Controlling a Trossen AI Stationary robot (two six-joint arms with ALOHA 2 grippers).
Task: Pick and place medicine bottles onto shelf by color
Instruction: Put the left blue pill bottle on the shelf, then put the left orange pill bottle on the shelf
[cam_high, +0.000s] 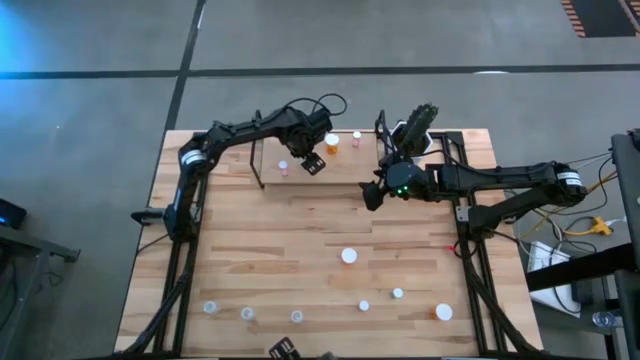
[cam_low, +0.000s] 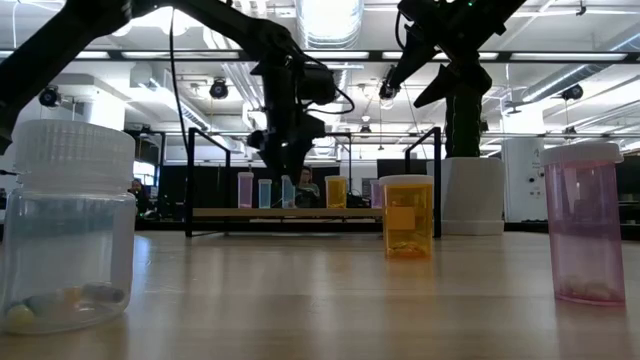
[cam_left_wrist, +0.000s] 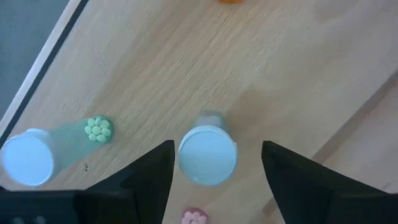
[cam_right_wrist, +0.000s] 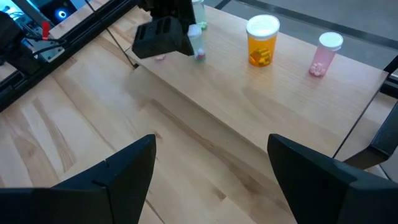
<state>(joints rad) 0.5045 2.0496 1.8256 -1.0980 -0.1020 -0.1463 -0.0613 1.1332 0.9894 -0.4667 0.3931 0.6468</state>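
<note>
The shelf (cam_high: 300, 172) stands at the table's far side. My left gripper (cam_left_wrist: 217, 147) points down over it, open. Its fingers stand on either side of a clear white-capped bottle (cam_left_wrist: 207, 155) without touching it. That bottle stands upright on the shelf board. Beside it stand a greenish bottle (cam_left_wrist: 28, 157) and a pinkish one (cam_left_wrist: 194, 216). An orange bottle (cam_right_wrist: 262, 40) and a pink one (cam_right_wrist: 323, 53) stand farther right on the board. My right gripper (cam_high: 372, 195) hangs open above the table in front of the shelf, with nothing between its fingers.
Several loose bottles stand on the table's near half, among them a white-capped one (cam_high: 348, 256) and an orange one (cam_high: 443, 313). A white pot with a cactus (cam_high: 415, 128) stands at the shelf's right end. The table's middle holds a white-capped bottle.
</note>
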